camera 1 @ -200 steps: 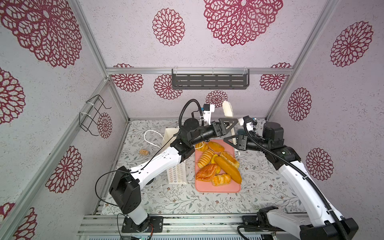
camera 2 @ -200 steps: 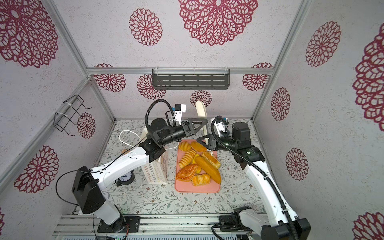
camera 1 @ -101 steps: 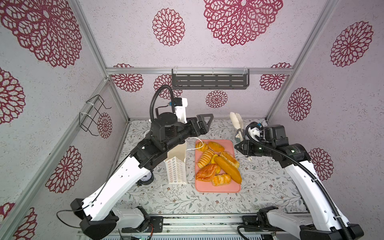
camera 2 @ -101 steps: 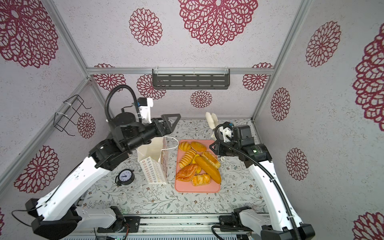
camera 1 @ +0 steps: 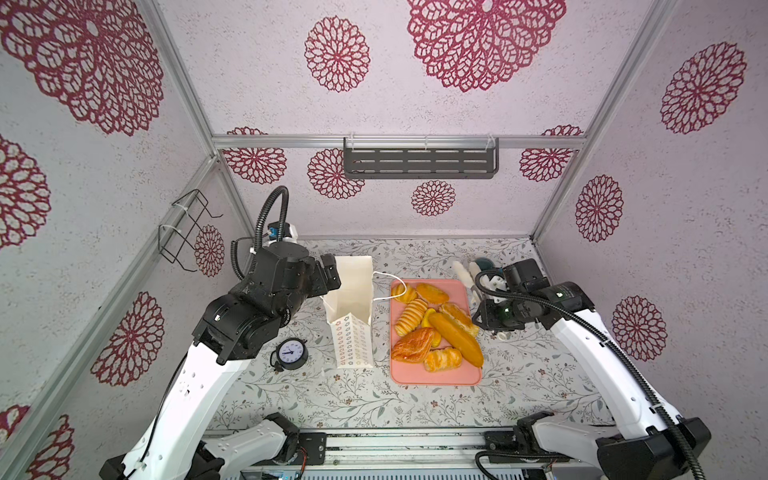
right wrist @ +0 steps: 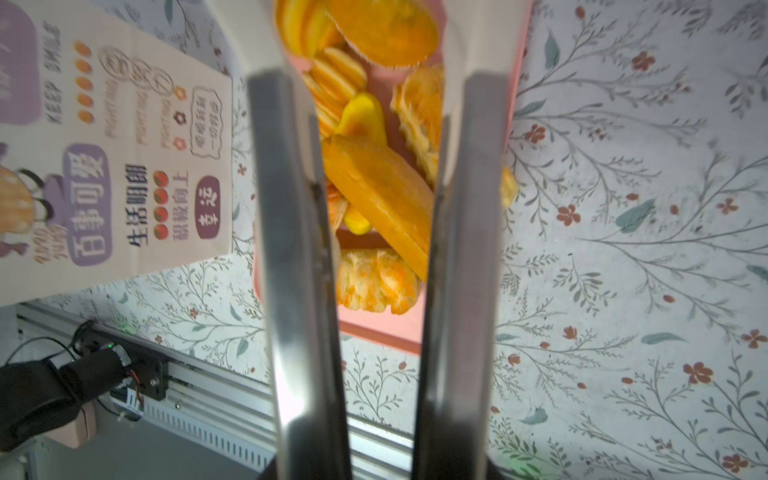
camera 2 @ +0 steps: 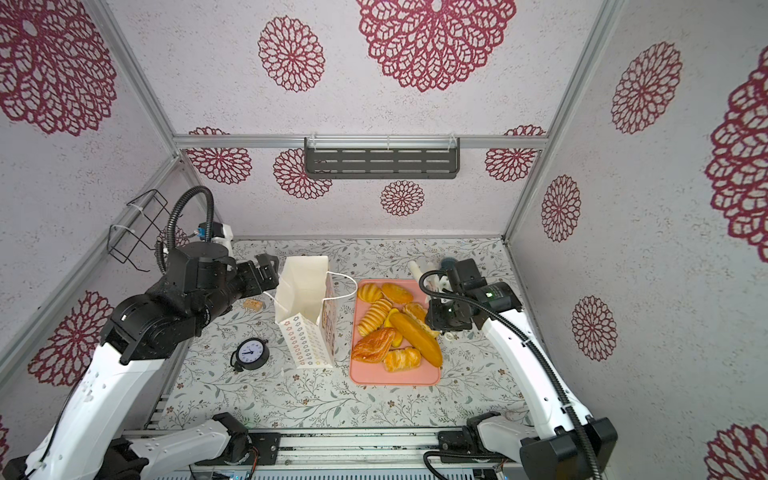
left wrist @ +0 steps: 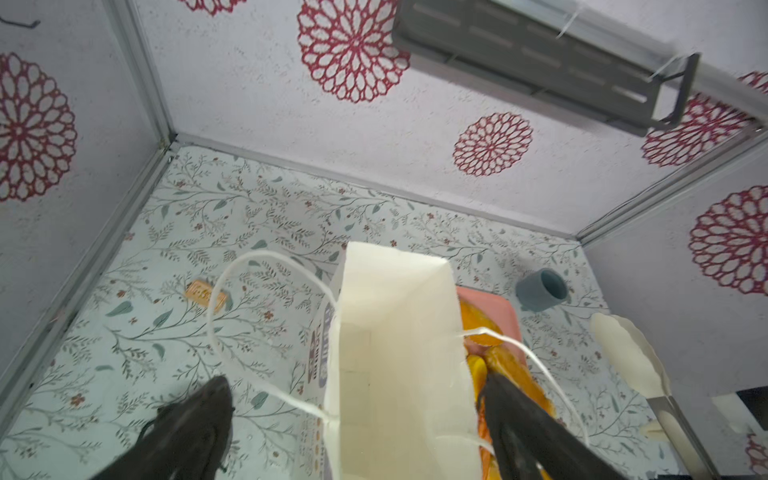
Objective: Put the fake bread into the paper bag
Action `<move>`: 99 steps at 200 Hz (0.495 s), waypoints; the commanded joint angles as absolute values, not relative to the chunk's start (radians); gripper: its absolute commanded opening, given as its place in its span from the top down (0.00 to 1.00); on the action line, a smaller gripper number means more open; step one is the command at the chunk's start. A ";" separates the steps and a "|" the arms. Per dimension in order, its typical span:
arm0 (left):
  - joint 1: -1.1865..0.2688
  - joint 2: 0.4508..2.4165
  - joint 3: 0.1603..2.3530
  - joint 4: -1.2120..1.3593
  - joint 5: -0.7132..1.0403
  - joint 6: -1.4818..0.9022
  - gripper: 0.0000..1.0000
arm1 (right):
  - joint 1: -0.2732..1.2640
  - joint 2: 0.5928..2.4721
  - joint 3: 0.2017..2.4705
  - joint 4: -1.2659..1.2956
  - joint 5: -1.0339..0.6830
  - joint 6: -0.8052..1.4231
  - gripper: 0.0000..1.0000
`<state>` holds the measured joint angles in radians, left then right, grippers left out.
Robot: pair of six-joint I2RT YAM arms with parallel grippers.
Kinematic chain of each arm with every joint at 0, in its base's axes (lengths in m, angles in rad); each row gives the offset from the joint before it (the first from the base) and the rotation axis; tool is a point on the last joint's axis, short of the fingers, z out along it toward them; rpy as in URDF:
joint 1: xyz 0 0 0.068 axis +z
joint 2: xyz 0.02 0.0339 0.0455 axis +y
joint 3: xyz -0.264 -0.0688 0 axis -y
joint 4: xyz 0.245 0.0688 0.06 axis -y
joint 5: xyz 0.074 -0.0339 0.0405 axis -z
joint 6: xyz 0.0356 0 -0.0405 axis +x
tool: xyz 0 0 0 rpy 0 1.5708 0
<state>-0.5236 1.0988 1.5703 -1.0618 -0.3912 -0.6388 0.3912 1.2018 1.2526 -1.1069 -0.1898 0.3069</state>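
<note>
Floral worktop (camera 1: 415, 403). Paper bag (camera 1: 353, 299) stands upright, mouth open, just left of the pink tray (camera 1: 436, 376). All the fake bread (camera 1: 436, 328) I see is piled on that tray. My left claw (left wrist: 355, 384) gapes wide by the bag's mouth, holding nothing. Right claw (camera 1: 484, 297) grips tongs (right wrist: 291, 249), tips apart and empty, near the tray's far right corner.
</note>
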 commanded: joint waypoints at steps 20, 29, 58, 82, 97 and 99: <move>-0.434 1.048 1.496 -1.057 -0.278 -0.633 0.03 | 0.505 1.192 1.250 -1.237 -0.126 0.323 0.63; -0.429 1.044 1.476 -1.045 -0.260 -0.634 0.03 | 0.538 1.197 1.248 -1.257 -0.114 0.334 0.63; -0.417 1.037 1.416 -0.994 -0.210 -0.642 0.03 | 0.624 1.220 1.254 -1.306 -0.073 0.365 0.61; -0.409 1.035 1.382 -0.971 -0.189 -0.648 0.03 | 0.654 1.230 1.250 -1.334 -0.049 0.377 0.59; -0.405 1.029 1.366 -0.961 -0.180 -0.652 0.03 | 0.661 1.237 1.244 -1.340 -0.045 0.382 0.57; -0.404 1.029 1.364 -0.958 -0.178 -0.652 0.03 | 0.661 1.238 1.245 -1.340 -0.043 0.383 0.57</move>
<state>-0.4156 1.0401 1.3819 -1.0149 -0.2138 -0.6415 0.6487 1.2415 1.2369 -1.2919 -0.0967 0.3462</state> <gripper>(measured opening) 0.974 0.424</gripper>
